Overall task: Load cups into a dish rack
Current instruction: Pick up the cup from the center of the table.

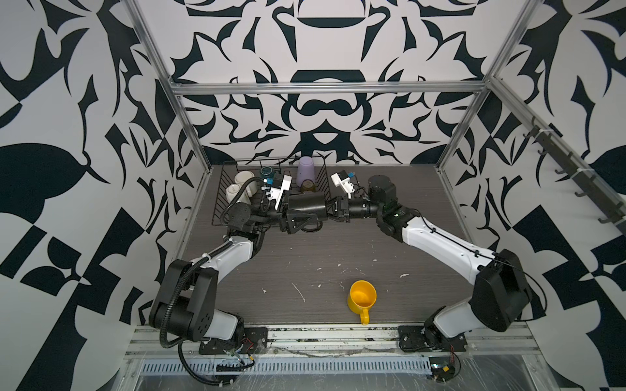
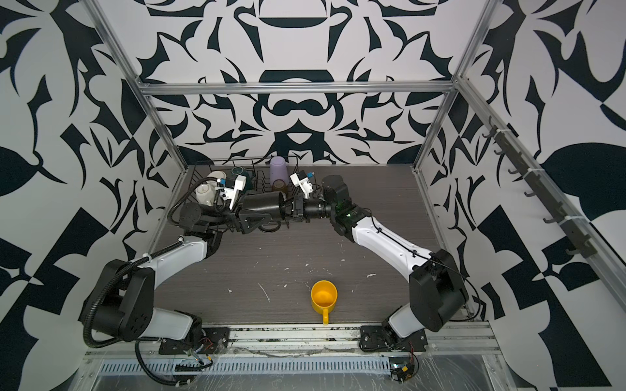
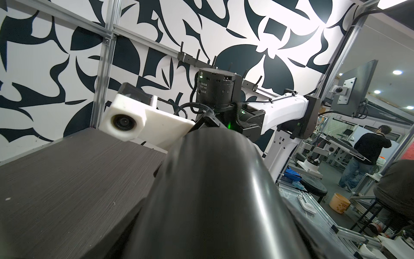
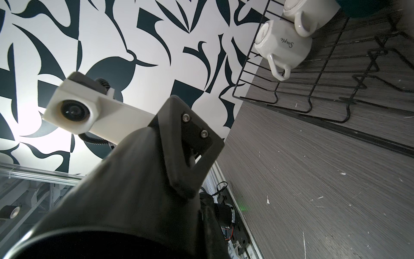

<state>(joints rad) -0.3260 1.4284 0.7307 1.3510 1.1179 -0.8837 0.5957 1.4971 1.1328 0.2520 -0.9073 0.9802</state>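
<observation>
- I saw a black mug (image 1: 310,203) held on its side in the air between my two arms, close to the near right corner of the rack (image 1: 219,199). I could not tell whether it hung over the wires or over the table (image 1: 305,264).
- The left gripper (image 1: 297,211) was clamped across the mug's body. The right wrist view showed one of its fingers (image 4: 192,143) pressed flat against the mug's side.
- The right gripper (image 1: 333,210) met the mug's open end. The mug hid its jaws, so I could not tell whether they gripped the rim or stood free of it.
- Five cups sat in the rack. There were two pale mugs (image 4: 284,47) mouth down at the left end and a teal mug (image 1: 267,172) beside them. A lilac tumbler (image 1: 307,168) stood at the far right, with a small brown glass (image 1: 307,187) just in front of it.
- A yellow mug (image 1: 362,296) stood upright on the table near the front edge, handle toward me — well apart from the rack and from both grippers.
- I could not find a clear glass in any view; the arms may have hidden it.
- By my judgement the job was well past halfway. The black mug was yet to be set into the rack, and the yellow mug was yet to be fetched — it looked like the last cup out on the table.
</observation>
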